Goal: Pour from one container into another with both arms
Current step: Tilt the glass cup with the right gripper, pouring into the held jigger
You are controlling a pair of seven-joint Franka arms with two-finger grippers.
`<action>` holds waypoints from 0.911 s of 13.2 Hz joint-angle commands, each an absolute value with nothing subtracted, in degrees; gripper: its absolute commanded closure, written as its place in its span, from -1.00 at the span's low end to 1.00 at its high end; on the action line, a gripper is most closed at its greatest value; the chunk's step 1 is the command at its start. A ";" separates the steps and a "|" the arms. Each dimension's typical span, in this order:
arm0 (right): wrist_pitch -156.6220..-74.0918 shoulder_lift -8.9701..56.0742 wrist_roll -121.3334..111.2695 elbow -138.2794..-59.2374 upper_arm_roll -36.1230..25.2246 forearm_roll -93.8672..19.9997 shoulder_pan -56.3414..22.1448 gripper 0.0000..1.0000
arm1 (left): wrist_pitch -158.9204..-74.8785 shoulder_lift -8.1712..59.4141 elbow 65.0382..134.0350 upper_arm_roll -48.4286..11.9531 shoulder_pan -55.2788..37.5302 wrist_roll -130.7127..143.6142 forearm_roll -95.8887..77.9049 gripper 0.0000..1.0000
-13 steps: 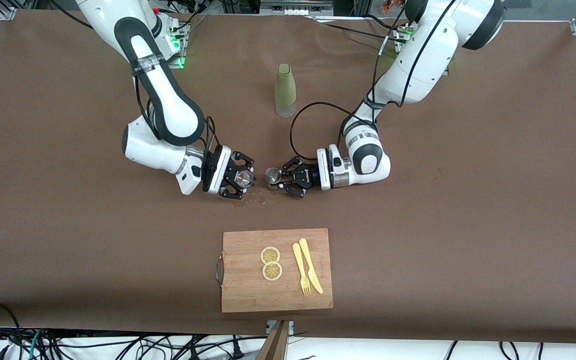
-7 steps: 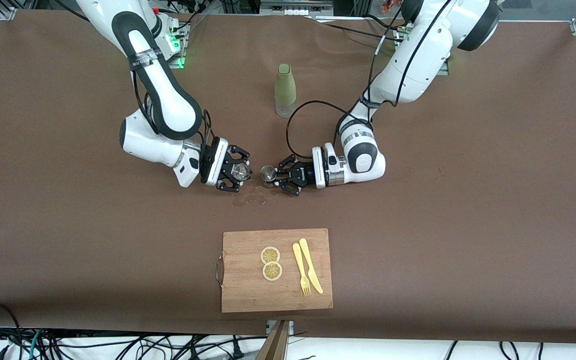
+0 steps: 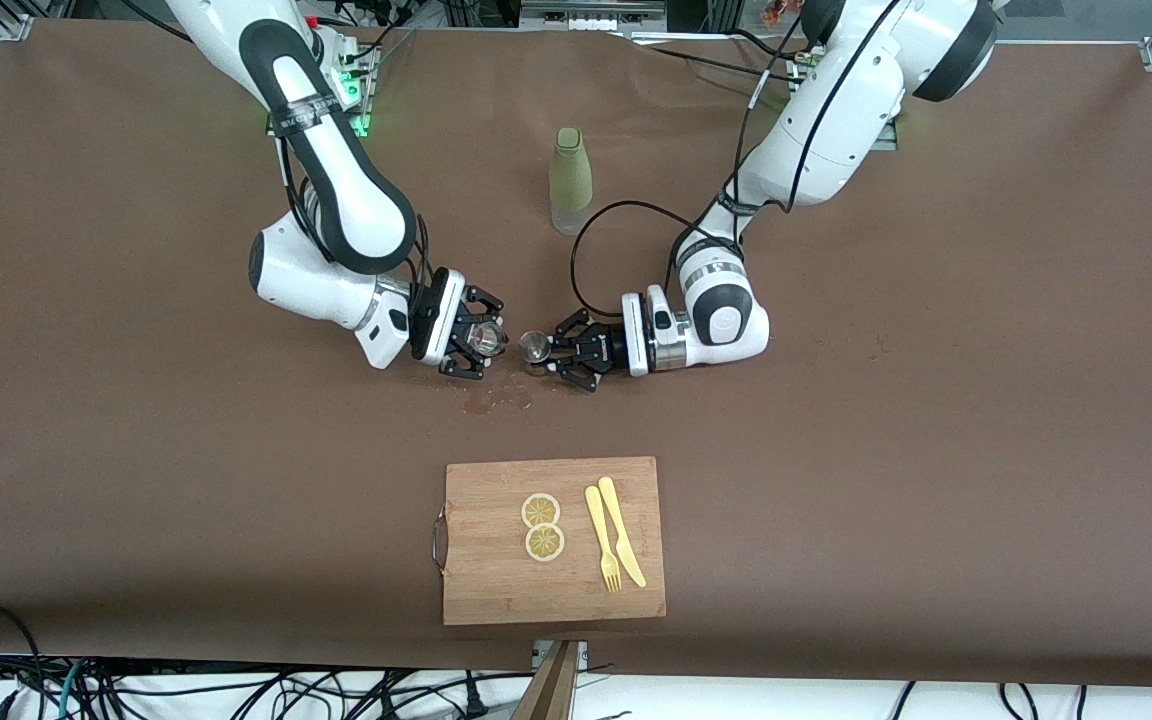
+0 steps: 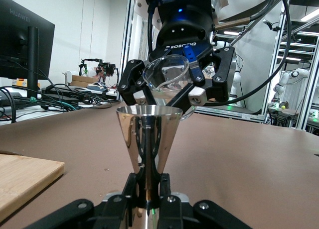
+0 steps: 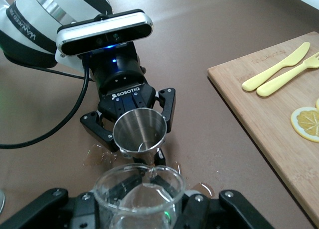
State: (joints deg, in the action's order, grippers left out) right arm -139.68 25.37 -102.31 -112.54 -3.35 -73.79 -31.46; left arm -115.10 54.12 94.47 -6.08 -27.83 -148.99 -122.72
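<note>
On the brown bench (image 3: 936,450), wet with spilled drops (image 3: 496,395), the left claw (image 3: 558,352) grips a steel jigger (image 3: 535,347) facing the right claw (image 3: 481,340), which grips a tilted glass beaker (image 3: 485,338), cutting board (image 3: 496,590) nearer the camera.

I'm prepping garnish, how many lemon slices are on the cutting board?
2. One lemon slice lies on the wooden cutting board beside the yellow fork; the second slice touches it, nearer the camera. None look hidden.

Glass beaker (image 3: 483,340) tipped closer to steel jigger (image 3: 535,348); spill (image 3: 498,396) spread.
</note>
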 commanded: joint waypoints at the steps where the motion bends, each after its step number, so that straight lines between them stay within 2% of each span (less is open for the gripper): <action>1: -140.36 22.94 -97.32 -113.38 -4.13 -67.53 -32.26 0.64 | -117.07 55.37 92.55 -6.06 -29.00 -152.75 -125.33 1.00; 3: -140.27 22.77 -92.22 -112.15 -4.13 -62.16 -32.26 0.64 | -117.77 55.28 92.55 -6.15 -29.09 -152.75 -125.33 1.00; 7: -140.10 22.41 -88.34 -111.53 -4.13 -60.30 -32.43 0.64 | -118.21 55.37 92.20 -6.15 -29.18 -152.75 -125.33 1.00; 12: -140.01 22.24 -78.51 -109.08 -3.78 -52.58 -33.30 0.64 | -118.30 55.37 92.20 -6.07 -29.18 -152.75 -125.33 1.00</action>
